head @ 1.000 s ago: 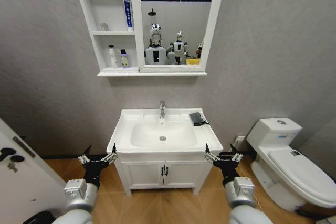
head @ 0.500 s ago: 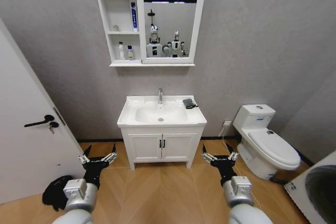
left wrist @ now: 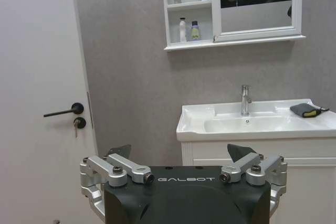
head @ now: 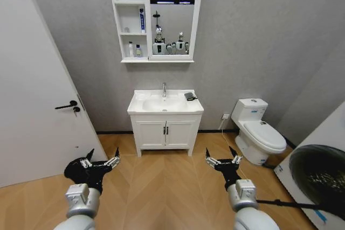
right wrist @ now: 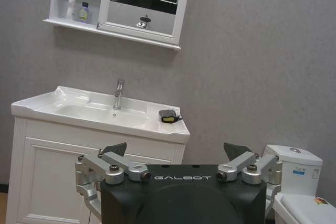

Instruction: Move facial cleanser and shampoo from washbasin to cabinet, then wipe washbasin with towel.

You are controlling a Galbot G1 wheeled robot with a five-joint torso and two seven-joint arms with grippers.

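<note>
The white washbasin [head: 141, 107] stands far ahead against the wall, and the dark towel [head: 189, 96] lies folded on its right side beside the tap [head: 164, 89]. Above it hangs the cabinet [head: 115, 20] with its mirror. On the lowest shelf stand a white bottle [head: 130, 50] and a smaller dark-capped bottle [head: 138, 51], and a blue tube [head: 142, 20] stands on the shelf above. I cannot tell which is the facial cleanser or the shampoo. My left gripper [head: 100, 161] and right gripper [head: 222, 159] are held high above the floor, both open and holding nothing.
A white door with a black handle [head: 69, 106] fills the left side. A toilet [head: 259, 133] sits right of the vanity [head: 164, 133], and a washing machine's drum [head: 318, 176] is at the near right. A black bag [head: 73, 168] lies on the floor. Open wooden floor [head: 161, 187] stretches to the vanity.
The whole head view has pulled back, so the washbasin and cabinet look smaller and farther. The washing machine has come into view. Both grippers stay open in the same pose.
</note>
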